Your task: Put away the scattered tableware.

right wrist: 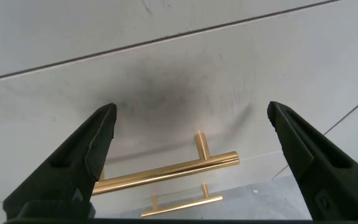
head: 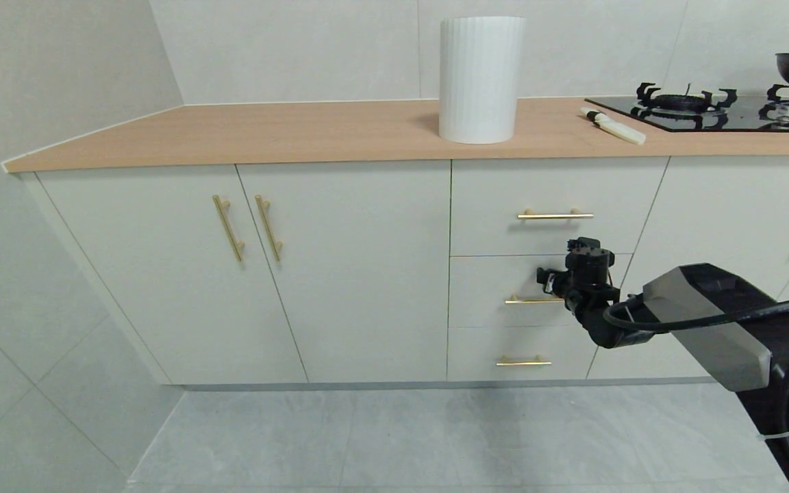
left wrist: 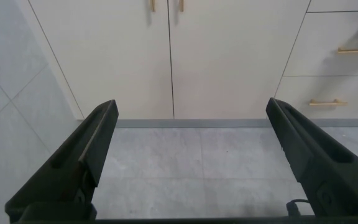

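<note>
The right gripper (right wrist: 191, 118) is standing with its jaws spread wide and holding nothing, directly in front of the middle drawer (head: 483, 291). The brass drawer handle (right wrist: 166, 174) is lying close ahead of the open jaws, and the bottom drawer handle (right wrist: 182, 206) is sitting beneath it. The left gripper (left wrist: 191, 115) is hanging open and empty over the grey floor tiles (left wrist: 191, 168), facing the base of the double cabinet doors (left wrist: 166, 56). The tableware item, apparently a pale-handled knife (head: 611, 125), is lying on the wooden countertop (head: 264, 130), well above the right gripper and beside the gas hob (head: 709, 113). A white ribbed canister (head: 481, 79) is standing above and to the left of that gripper.
</note>
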Tool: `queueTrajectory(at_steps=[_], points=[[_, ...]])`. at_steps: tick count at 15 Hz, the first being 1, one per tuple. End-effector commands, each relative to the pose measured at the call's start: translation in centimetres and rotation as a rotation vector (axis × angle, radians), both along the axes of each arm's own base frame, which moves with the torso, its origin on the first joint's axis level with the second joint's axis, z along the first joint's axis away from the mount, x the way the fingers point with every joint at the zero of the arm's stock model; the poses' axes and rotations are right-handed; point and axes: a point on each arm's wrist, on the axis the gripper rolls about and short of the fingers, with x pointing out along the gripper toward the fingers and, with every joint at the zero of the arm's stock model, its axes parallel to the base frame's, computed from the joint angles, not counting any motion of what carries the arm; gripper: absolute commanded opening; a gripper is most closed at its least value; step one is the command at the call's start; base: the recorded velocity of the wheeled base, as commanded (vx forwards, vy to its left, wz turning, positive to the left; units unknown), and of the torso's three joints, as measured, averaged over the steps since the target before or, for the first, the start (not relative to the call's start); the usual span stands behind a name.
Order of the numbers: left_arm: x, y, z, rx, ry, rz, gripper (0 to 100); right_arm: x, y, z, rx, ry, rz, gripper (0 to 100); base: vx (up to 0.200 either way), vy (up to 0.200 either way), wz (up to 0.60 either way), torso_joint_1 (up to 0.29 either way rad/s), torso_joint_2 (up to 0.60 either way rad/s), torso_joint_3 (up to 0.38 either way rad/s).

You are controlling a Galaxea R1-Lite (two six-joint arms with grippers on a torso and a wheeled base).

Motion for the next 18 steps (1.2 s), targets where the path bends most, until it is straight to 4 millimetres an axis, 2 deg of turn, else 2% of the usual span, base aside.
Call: queueTrajectory(at_steps=[1,4,6,7,8,9,10,11,13,14,16,18], points=[[0.0,0.0,0.0,0.000,0.001,0.001,100,-1.3,0.0,0.8,-0.007,0.038,0.013,100,0.000,0.000,0.00,0.000,0.00,0.000],[0.0,0.0,0.0,0.000,0.001,0.001,100,-4.3,-0.3,2.8,-0.011,0.091,0.050,100,0.000,0.000,0.00,0.000,0.00,0.000],[0.0,0.0,0.0,0.000,0.001,0.001,100,-8.2,-0.4,6.3,-0.007,0.103,0.089,100,0.000,0.000,0.00,0.000,0.00,0.000],[0.0,0.0,0.0,0.000,0.001,0.001,100,-9.4,-0.6,7.3,-0.008,0.104,0.092,100,0.000,0.000,0.00,0.000,0.00,0.000],[0.0,0.0,0.0,0.000,0.001,0.001,100,-12.4,-0.7,10.1,-0.007,0.084,0.102,100,0.000,0.000,0.00,0.000,0.00,0.000],[0.0,0.0,0.0,0.000,0.001,0.001,100,-14.6,-1.2,12.1,-0.004,0.060,0.100,100,0.000,0.000,0.00,0.000,0.00,0.000],[0.0,0.0,0.0,0.000,0.001,0.001,100,-15.9,-1.4,13.0,-0.003,0.049,0.100,100,0.000,0.000,0.00,0.000,0.00,0.000],[0.0,0.0,0.0,0.001,0.001,0.001,100,-22.1,-2.6,17.3,0.007,-0.041,0.095,100,0.000,0.000,0.00,0.000,0.00,0.000],[0.0,0.0,0.0,0.000,0.001,-0.001,100,-26.5,-3.3,19.8,0.014,-0.123,0.097,100,0.000,0.000,0.00,0.000,0.00,0.000],[0.0,0.0,0.0,0.000,0.001,0.001,100,-31.5,-4.3,21.9,-0.039,-0.213,0.109,100,0.000,0.000,0.00,0.000,0.00,0.000],[0.0,0.0,0.0,0.000,0.001,0.001,100,-36.9,-5.3,22.9,-0.133,-0.298,0.110,100,0.000,0.000,0.00,0.000,0.00,0.000],[0.0,0.0,0.0,0.001,0.001,0.001,100,-41.3,-6.2,23.0,-0.194,-0.332,0.106,100,0.000,0.000,0.00,0.000,0.00,0.000]])
